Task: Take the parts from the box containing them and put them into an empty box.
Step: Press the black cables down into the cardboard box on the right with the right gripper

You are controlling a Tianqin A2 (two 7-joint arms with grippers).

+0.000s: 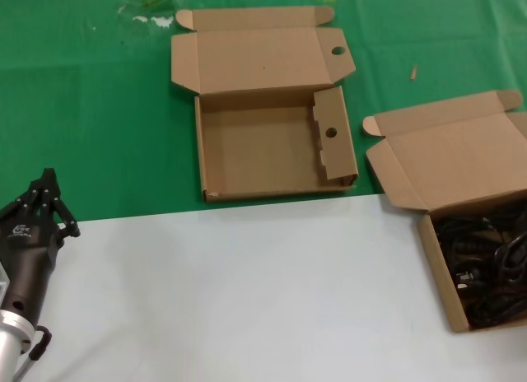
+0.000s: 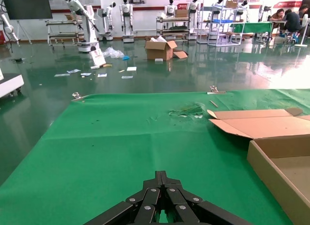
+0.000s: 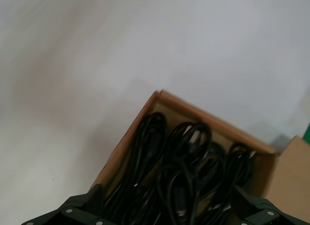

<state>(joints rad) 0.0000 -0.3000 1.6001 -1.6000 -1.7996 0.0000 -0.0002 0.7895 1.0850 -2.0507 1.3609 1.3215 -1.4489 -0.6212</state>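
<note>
The black bundled cables [image 1: 487,265] lie piled in the plain-lidded brown box [image 1: 435,258] at the right edge, its lid open. In the right wrist view the cables [image 3: 179,157] fill that box [image 3: 203,112] directly below my right gripper [image 3: 167,200], whose jaws stand wide open on either side of them. The right gripper does not show in the head view. The empty box [image 1: 255,151] with a round-holed partition [image 1: 331,133] and holed lid lies open at centre back. My left gripper [image 1: 48,176] is shut and empty at the lower left, also in its wrist view [image 2: 161,174].
A green cloth [image 1: 99,110] covers the far half of the table and a white surface [image 1: 247,291] the near half. Small white scraps [image 1: 152,20] lie at the back left. A corner of the empty box [image 2: 281,162] shows in the left wrist view.
</note>
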